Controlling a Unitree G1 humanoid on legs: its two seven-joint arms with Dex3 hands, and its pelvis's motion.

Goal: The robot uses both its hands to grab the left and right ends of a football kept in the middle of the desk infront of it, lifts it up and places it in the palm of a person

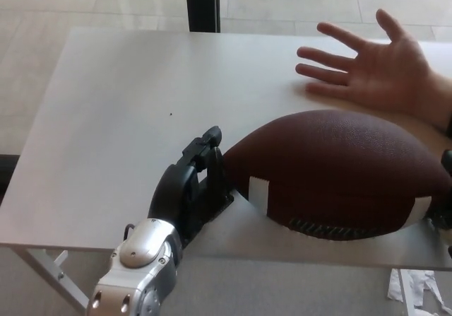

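Left hand [192,189] first: you have it pressed against the pointed left end of the football [335,174], black fingers [206,145] spread and curled up along the tip, so it is open against the ball and not wrapped around it. Your silver forearm [141,266] climbs in over the desk's near edge, toward the near-left corner.

Now the ball itself: brown, with white stripes near each end, lying lengthwise along the near edge of the desk [127,104], well over to the right side, its low side just beside that edge.

Over on the right, you get only a sliver of your right hand [445,192], a dark shape at the picture's border touching the ball's right end. You cannot tell from this whether its fingers are spread or closed.

Up at the far-right corner, a person's hand [374,65] is held out above the desk, palm up, fingers fanned toward the left, just behind the ball and apart from it.

Head view only, so that is your lot.
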